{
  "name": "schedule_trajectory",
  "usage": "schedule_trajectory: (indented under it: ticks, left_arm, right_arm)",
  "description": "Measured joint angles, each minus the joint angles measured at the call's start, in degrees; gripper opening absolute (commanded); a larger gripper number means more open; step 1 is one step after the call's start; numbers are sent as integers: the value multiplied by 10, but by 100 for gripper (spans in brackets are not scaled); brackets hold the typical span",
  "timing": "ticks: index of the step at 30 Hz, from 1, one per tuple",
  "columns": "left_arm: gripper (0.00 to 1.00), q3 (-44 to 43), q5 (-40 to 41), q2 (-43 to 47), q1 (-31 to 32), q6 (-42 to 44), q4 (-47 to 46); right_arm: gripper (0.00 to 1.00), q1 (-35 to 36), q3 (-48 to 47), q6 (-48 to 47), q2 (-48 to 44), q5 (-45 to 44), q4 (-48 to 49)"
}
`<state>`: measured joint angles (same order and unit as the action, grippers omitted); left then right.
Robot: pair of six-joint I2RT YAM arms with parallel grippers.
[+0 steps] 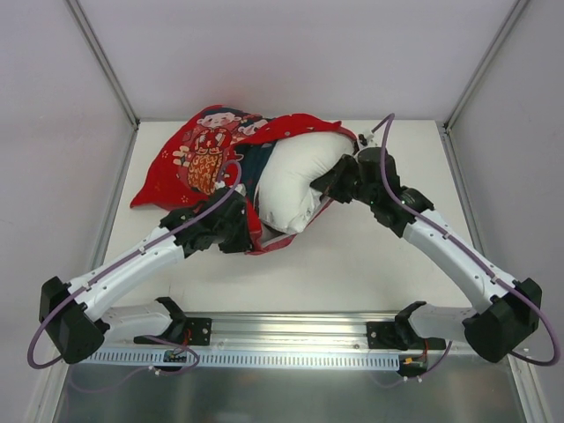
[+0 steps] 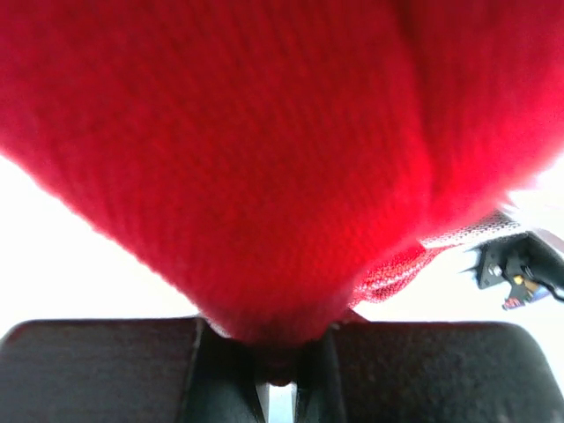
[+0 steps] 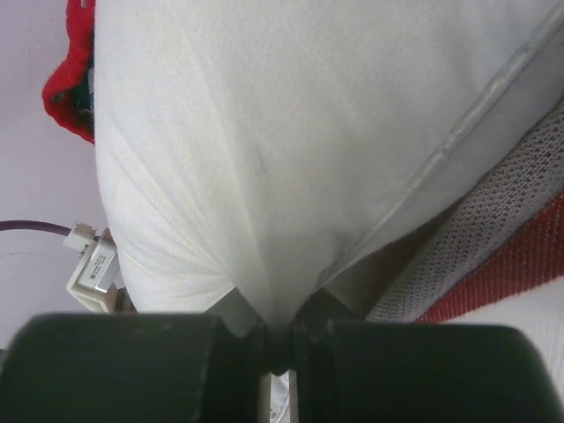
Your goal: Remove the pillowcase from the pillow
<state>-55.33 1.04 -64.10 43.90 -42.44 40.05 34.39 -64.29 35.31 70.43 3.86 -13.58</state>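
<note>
The red printed pillowcase (image 1: 207, 154) lies bunched at the back left of the table, still wrapped round the far and left sides of the white pillow (image 1: 295, 181). The pillow's near half is bare. My left gripper (image 1: 249, 231) is shut on the pillowcase's near edge; red cloth (image 2: 264, 159) fills the left wrist view and runs down between the jaws. My right gripper (image 1: 328, 188) is shut on a pinch of the pillow's right side; white fabric (image 3: 264, 176) is gathered between the jaws in the right wrist view. A strip of red cover (image 3: 520, 264) shows at the right there.
The white table (image 1: 370, 264) is walled by pale panels at the back and sides. A metal rail (image 1: 291, 339) with both arm bases runs along the near edge. A purple cable (image 1: 388, 167) loops over the right wrist.
</note>
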Motion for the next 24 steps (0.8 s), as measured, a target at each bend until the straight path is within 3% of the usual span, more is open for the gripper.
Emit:
schedule_trajectory:
  ticks: [9, 12, 16, 19, 20, 22, 24]
  left_arm:
    - [0, 10, 58, -101, -15, -5, -57]
    - [0, 9, 61, -112, -53, -3, -59]
    - [2, 10, 44, -84, -150, 17, -54]
    - [51, 8, 17, -50, -208, 47, -48]
    - [80, 2, 6, -40, -216, 64, -39]
    - [91, -11, -11, -35, -224, 81, -23]
    - [91, -31, -30, -35, -226, 94, -7]
  right_arm:
    - [1, -50, 20, 15, -36, 48, -4]
    - [1, -52, 60, 14, -76, 61, -5]
    - [1, -59, 156, 11, -174, 77, -15]
    - [1, -63, 215, 11, -233, 95, -28]
    - [1, -64, 230, 11, -242, 102, -28]
    - [1, -68, 249, 10, -247, 109, -28]
    - [1, -72, 259, 5, -247, 112, -28]
